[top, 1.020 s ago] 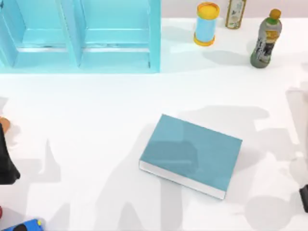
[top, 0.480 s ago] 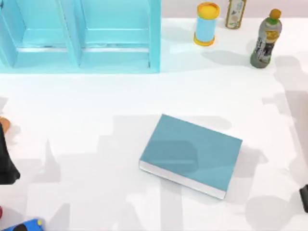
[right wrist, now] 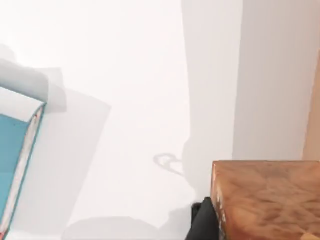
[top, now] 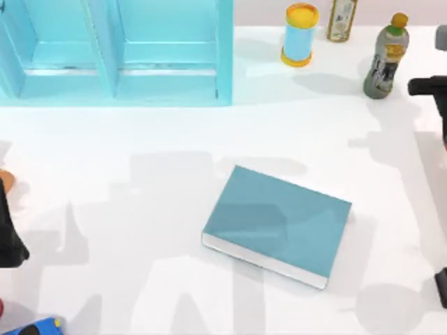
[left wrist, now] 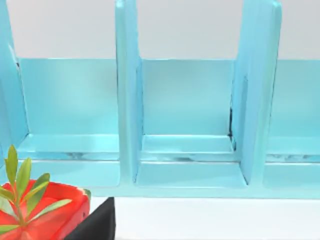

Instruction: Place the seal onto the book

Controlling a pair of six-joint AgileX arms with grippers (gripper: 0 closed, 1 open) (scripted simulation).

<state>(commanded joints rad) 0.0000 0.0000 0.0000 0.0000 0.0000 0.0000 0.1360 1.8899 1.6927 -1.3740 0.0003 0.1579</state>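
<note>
**Cut off or hard to make out**
- The seal: in the right wrist view I see its lower body, cut by the frame edge. It hangs over bare table, off the book and well apart from it.
- Right gripper: one dark finger lies against the seal's side and the other is hidden behind the block. I read the grip as closed on the seal.
- Right arm: a black segment at the top view's right edge, near the bottles.
- Left arm: a dark mass parked at the top view's left edge. I cannot tell whether its grip is open or closed.
- Blue object in the bottom left corner, mostly out of frame. I cannot identify it.

**Materials and shapes**
- The seal: square-edged block, orange-tan with a mottled, stone-like grain.
- The book: thick rectangular hardcover with a plain teal cover and white page edges. It lies flat and skewed near the table's middle, with nothing on it.
- Table: smooth white, crossed by grey shadows.

**Containers and contents**
- Shelf unit: light blue, upright dividers, at the far left; the compartments I can see hold nothing.
- Blue cylinder with a yellow lid, upright.
- Two bottles, one labelled and one grey-green with an orange cap, at the far right.
- Red pot holding a green-leafed plant.
</note>
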